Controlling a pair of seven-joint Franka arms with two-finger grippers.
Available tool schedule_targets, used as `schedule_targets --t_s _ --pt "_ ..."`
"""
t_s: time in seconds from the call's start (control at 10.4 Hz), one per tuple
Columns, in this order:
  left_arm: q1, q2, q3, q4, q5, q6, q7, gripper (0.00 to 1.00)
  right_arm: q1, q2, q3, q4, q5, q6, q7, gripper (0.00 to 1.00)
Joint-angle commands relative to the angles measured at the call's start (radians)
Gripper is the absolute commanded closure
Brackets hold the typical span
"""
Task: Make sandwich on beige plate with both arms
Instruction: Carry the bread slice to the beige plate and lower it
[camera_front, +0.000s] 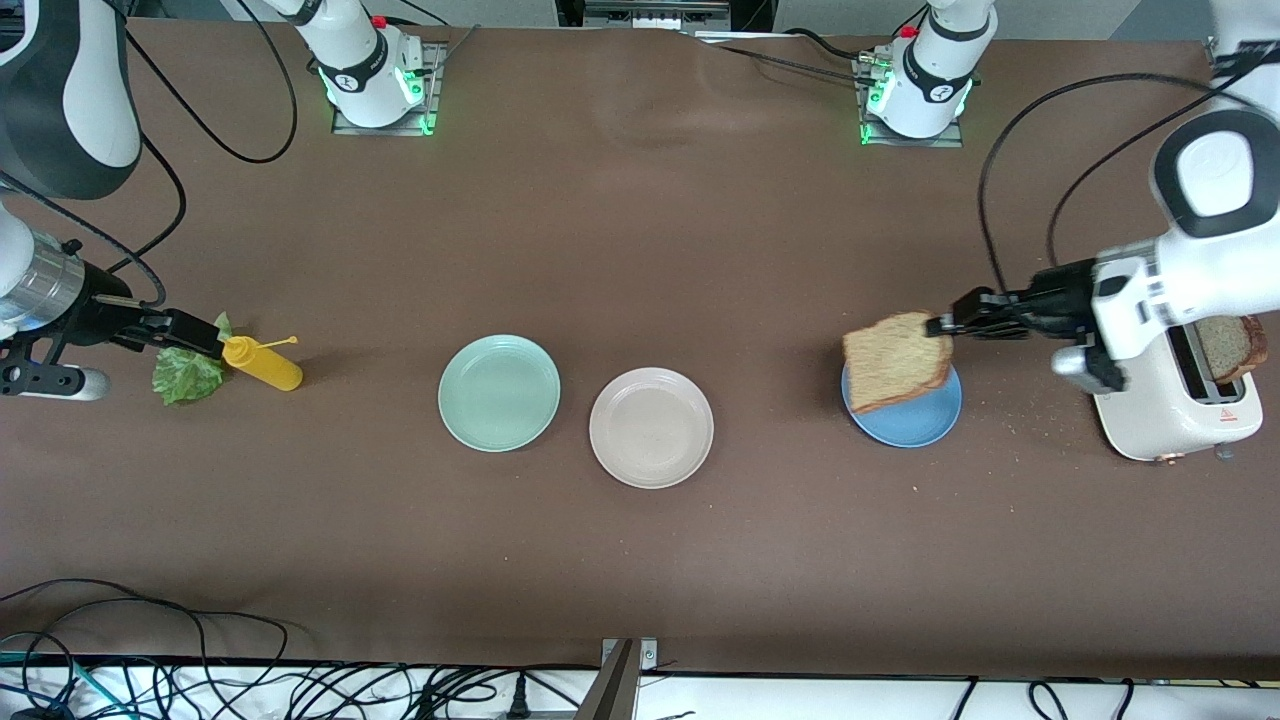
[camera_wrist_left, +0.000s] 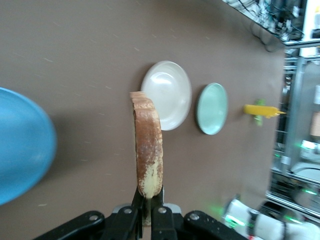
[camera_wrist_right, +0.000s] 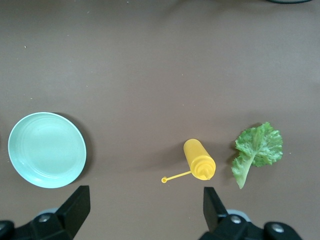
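Note:
A brown speckled bread slice (camera_front: 897, 361) hangs on edge over the blue plate (camera_front: 915, 425), and my left gripper (camera_front: 940, 325) is shut on its crust. In the left wrist view the slice (camera_wrist_left: 147, 145) stands up from the closed gripper (camera_wrist_left: 148, 197). The beige plate (camera_front: 651, 427) lies bare mid-table, toward the right arm's end from the blue plate. A second slice (camera_front: 1228, 348) sticks out of the toaster (camera_front: 1170, 400). The lettuce leaf (camera_front: 185, 375) lies at the right arm's end. My right gripper (camera_front: 203, 336) hovers over it, open and holding nothing (camera_wrist_right: 145, 207).
A mint-green plate (camera_front: 499, 392) sits beside the beige plate, toward the right arm's end. A yellow squeeze bottle (camera_front: 262, 364) stands upright next to the lettuce (camera_wrist_right: 257, 150). Crumbs dot the table near the toaster. Cables run along the table's near edge.

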Motion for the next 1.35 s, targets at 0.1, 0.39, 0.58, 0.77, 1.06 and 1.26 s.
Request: schedule_targets --t_s 0.1,0.39,0.58,0.77,1.06,1.26 --pt "-0.163 0.159 -0.002 0.024 -0.194 0.16 -0.008 1.0 -0.009 -0.002 -0.002 0.002 0.013 -0.009 -0.019 0.0" --pt "-0.309 0.252 -0.002 0.025 -0.318 0.433 0.023 1.0 -0.048 -0.002 -0.003 0.002 0.007 -0.009 -0.067 0.0" --pt "-0.347 0.28 -0.003 0.022 -0.494 0.509 0.145 1.0 -0.097 -0.002 -0.014 -0.005 -0.009 -0.016 -0.119 0.0" --pt "-0.393 0.325 -0.003 0.025 -0.649 0.589 0.272 1.0 -0.199 0.016 -0.014 -0.028 -0.01 -0.021 -0.252 0.0" --pt "-0.47 0.394 -0.005 0.054 -0.746 0.71 0.331 1.0 -0.311 0.103 -0.014 -0.03 -0.01 0.01 -0.387 0.0" --pt "-0.485 0.423 -0.005 0.073 -0.843 0.713 0.443 1.0 -0.335 0.151 -0.014 -0.059 -0.01 0.054 -0.421 0.0"
